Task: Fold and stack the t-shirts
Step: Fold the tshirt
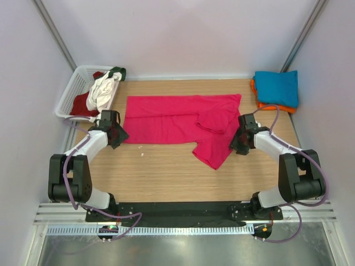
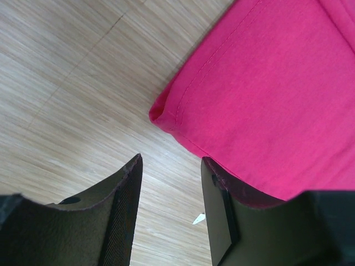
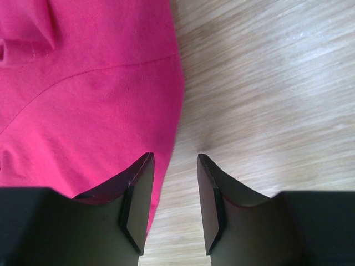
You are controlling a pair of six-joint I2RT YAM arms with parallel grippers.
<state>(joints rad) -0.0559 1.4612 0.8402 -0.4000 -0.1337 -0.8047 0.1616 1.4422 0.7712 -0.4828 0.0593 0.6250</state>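
Note:
A magenta-pink t-shirt (image 1: 172, 119) lies spread across the middle of the table, one sleeve folded over on its right part. My left gripper (image 1: 117, 134) sits at its lower left corner. In the left wrist view that gripper (image 2: 171, 163) is open over bare wood, its right finger (image 2: 219, 205) overlapping the hem of the pink t-shirt (image 2: 266, 94). My right gripper (image 1: 240, 141) stands at the shirt's right edge. Seen from the right wrist, it (image 3: 175, 160) is open, and the pink cloth edge (image 3: 94, 94) runs past its left finger (image 3: 138, 194).
A white lattice basket (image 1: 72, 91) at the back left holds white, dark red and green cloth. A folded teal shirt (image 1: 277, 86) lies on an orange one (image 1: 260, 102) at the back right. A tiny white scrap (image 2: 198, 219) lies on the wood.

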